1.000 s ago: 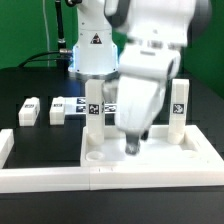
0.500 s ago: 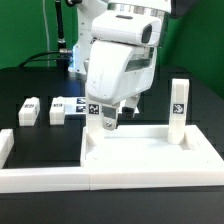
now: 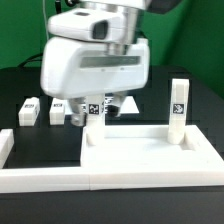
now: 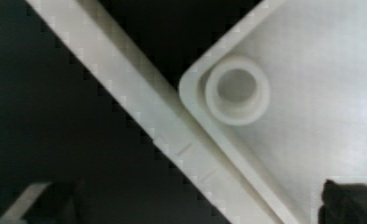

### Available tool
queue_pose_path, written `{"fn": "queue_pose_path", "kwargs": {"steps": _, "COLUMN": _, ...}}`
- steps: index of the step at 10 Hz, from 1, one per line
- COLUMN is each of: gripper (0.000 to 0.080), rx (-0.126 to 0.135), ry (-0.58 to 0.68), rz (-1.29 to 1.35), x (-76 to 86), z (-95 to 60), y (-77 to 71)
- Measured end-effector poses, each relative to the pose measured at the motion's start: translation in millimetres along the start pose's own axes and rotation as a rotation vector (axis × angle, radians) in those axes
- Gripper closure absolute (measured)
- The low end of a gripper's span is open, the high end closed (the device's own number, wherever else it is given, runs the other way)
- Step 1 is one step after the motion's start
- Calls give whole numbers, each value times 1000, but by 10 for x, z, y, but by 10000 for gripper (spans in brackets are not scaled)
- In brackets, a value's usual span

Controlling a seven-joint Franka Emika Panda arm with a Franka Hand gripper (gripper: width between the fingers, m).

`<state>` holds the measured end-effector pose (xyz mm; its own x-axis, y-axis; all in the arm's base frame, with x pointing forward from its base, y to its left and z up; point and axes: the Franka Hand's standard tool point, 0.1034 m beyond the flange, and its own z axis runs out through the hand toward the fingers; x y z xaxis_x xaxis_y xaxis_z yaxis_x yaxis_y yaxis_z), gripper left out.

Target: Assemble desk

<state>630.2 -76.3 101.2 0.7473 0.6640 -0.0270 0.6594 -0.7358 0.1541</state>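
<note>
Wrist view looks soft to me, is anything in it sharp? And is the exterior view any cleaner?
Wrist view: soft all over, the tabletop edges and its round socket are fuzzy, nothing crisp; the white is unevenly lit, with glare at the right edge. Exterior view: the arm is smeared, while the upright leg and the tabletop rim hold clear edges; low resolution throughout.

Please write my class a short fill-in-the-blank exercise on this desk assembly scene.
1. The leg at the corner of the tabletop on the exterior view's right stands ___.
2. The socket in the wrist view is ___ in shape.
3. The loose leg on the exterior view's far left lies on a ___ table.
Missing words: upright; round; black.
</note>
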Motion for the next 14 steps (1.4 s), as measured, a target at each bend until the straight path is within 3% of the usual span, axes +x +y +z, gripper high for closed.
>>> {"fn": "queue_pose_path", "kwargs": {"steps": 2, "gripper": 150, "rx": 19, "ry": -13, "rz": 140, "x": -380, "z": 50, "y": 199}}
{"fn": "queue_pose_path", "kwargs": {"steps": 4, "gripper": 150, "rx": 22, "ry": -10, "rz": 259, "x": -299, "z": 50, "y": 133}}
{"fn": "queue_pose_path", "kwargs": {"steps": 7, "gripper": 150, "rx": 33, "ry": -6, "rz": 440, "x": -323, "z": 54, "y": 142}}
{"fn": "queue_pose_path", "kwargs": {"steps": 10, "gripper": 150, "rx": 83, "ry": -9, "rz": 638, "x": -868, "z": 29, "y": 414}}
{"fn": "queue_pose_path", "kwargs": {"steps": 12, "gripper": 150, "rx": 110, "ry": -34, "rz": 782, "x": -1277, "z": 117, "y": 519}}
{"fn": "queue_pose_path", "kwargs": {"steps": 14, "gripper": 150, "rx": 115, "ry": -45, "rz": 890, "x": -1314, "z": 137, "y": 503}}
